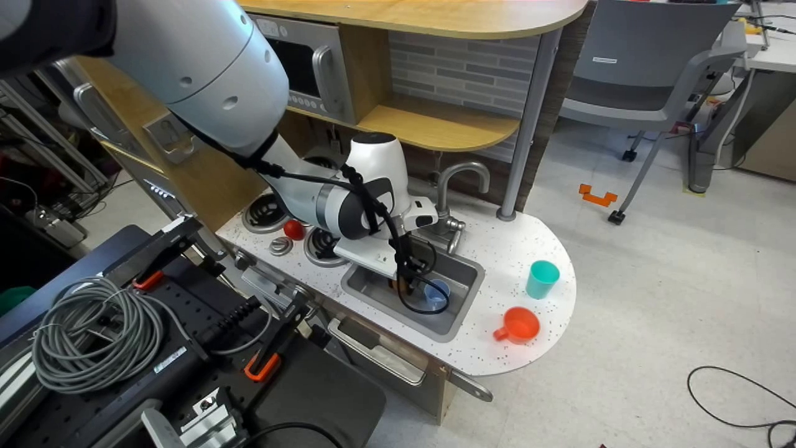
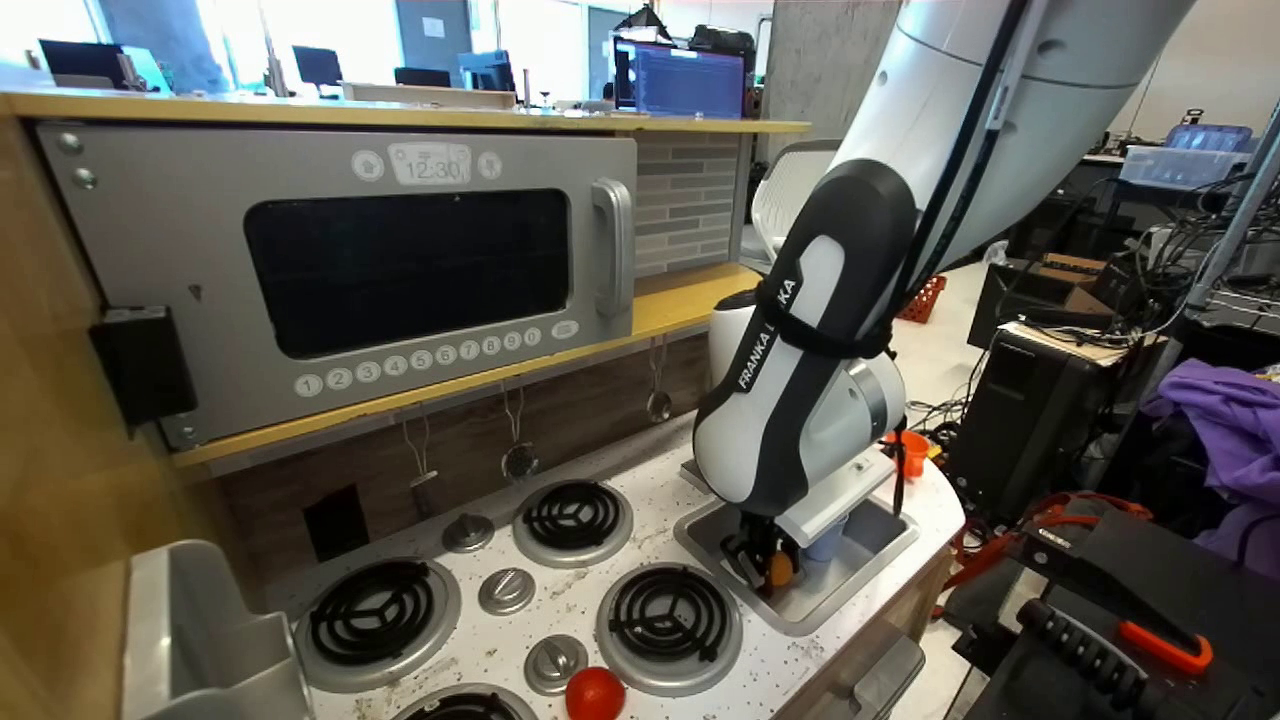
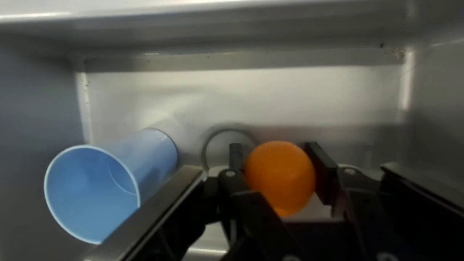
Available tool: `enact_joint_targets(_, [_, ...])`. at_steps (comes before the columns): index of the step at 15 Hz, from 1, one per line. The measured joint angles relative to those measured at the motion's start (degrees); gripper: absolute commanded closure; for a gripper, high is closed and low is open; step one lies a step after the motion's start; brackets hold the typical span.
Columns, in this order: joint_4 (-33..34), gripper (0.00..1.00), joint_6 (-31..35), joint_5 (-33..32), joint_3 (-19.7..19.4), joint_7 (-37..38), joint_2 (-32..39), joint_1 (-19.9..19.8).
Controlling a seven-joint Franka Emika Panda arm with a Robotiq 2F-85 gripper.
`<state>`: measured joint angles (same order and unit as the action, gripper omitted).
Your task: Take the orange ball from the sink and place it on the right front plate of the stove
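The orange ball (image 3: pixel 281 177) sits between my gripper's black fingers, with a finger against each side in the wrist view. My gripper (image 3: pixel 277 166) is shut on it, down inside the grey metal sink (image 3: pixel 253 88). In an exterior view the ball (image 2: pixel 781 570) shows partly behind the gripper (image 2: pixel 760 560), within the sink (image 2: pixel 865 560). I cannot tell whether the ball touches the sink floor. The stove's right front plate (image 2: pixel 668 625), a black coil in a silver ring, lies beside the sink; the arm partly covers this plate (image 1: pixel 323 244) in an exterior view.
A light blue cup (image 3: pixel 108 188) lies tilted in the sink beside the gripper. A red ball (image 2: pixel 594 694) rests on the stove near the knobs. The faucet (image 1: pixel 443 186) rises behind the sink. An orange-red cup (image 1: pixel 519 325) and teal cup (image 1: pixel 542 279) stand on the counter. A microwave (image 2: pixel 400 260) overhangs the stove.
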<state>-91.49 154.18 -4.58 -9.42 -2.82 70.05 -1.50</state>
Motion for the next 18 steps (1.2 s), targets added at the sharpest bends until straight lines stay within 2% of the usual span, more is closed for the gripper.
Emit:
enact_joint_targets(4, [-0.8,0.79,0.4,-0.3,0.0,-0.9,-0.7,0.0])
enact_joint_targets(6, [-3.9,0.79,1.5,-0.3,0.6,-1.3,-3.0,0.0])
enact_joint_targets(11, [-17.4,0.79,5.7,-0.2,1.7,-1.4,-12.8,-0.2])
enact_joint_targets(15, [-29.0,0.79,11.9,-0.2,1.8,-1.5,-21.0,-0.8])
enact_joint_targets(18, [-34.9,0.79,16.1,-0.2,2.8,-1.6,-25.2,-0.8])
